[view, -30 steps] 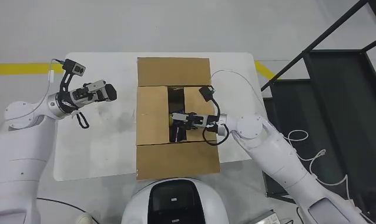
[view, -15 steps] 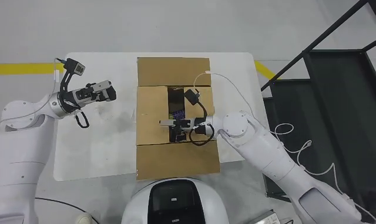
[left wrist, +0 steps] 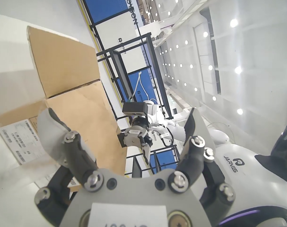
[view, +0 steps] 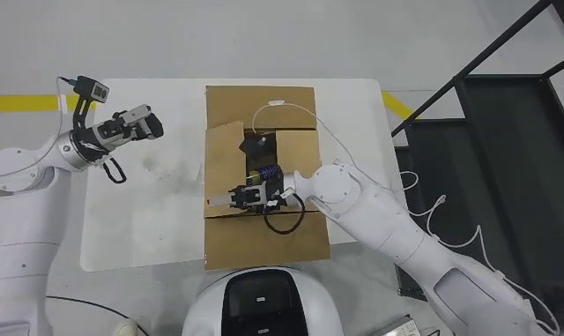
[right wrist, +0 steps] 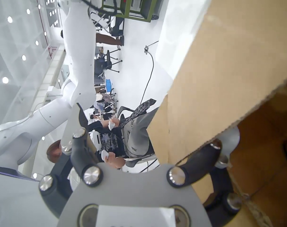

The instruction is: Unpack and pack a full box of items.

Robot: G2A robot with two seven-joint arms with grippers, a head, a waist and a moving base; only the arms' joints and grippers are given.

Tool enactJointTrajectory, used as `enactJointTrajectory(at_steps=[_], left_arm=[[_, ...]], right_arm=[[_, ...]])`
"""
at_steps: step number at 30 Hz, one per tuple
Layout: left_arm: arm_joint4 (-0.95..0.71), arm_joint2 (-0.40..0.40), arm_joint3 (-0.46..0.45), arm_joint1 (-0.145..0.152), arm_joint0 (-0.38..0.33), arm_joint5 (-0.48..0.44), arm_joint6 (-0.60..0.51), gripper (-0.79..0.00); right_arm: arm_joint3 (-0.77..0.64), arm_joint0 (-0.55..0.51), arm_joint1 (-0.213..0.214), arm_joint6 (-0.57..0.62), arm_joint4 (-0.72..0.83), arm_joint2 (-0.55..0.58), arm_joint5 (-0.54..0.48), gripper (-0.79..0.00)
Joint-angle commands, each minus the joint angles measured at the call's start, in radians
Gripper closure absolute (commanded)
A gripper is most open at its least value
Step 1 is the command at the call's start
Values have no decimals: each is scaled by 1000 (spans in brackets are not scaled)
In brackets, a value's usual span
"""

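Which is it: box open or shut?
Partly open: the box has two flaps folded outward; two side flaps leave a gap between them.

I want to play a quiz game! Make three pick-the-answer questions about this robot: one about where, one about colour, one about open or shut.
1. Where is the box?
A on the table
B on the floor
C on a chair
2. What colour is the table?
A white
B green
C red
3. The jaws of the left arm are
A shut on a bottle
B open and empty
C shut on a flap
Answers:
1 A: it stands on the tabletop.
2 A: its bare top is white.
3 B: they stand apart, nothing between.
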Motion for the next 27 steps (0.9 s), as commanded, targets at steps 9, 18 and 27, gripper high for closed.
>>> enactJointTrajectory(at_steps=[9,18,27], left_arm=[[-86,-46,-56,5,15,16,60,-785],[-106,-37,-59,8,32,44,1,-785],[50,49,21,5,24,42,-8,-785]], right_arm=[[162,160,-118,0,101,-172,-118,-785],[370,259,-231,-1,137,-282,-135,-785],[378,241,-225,-5,108,-215,-170,-785]])
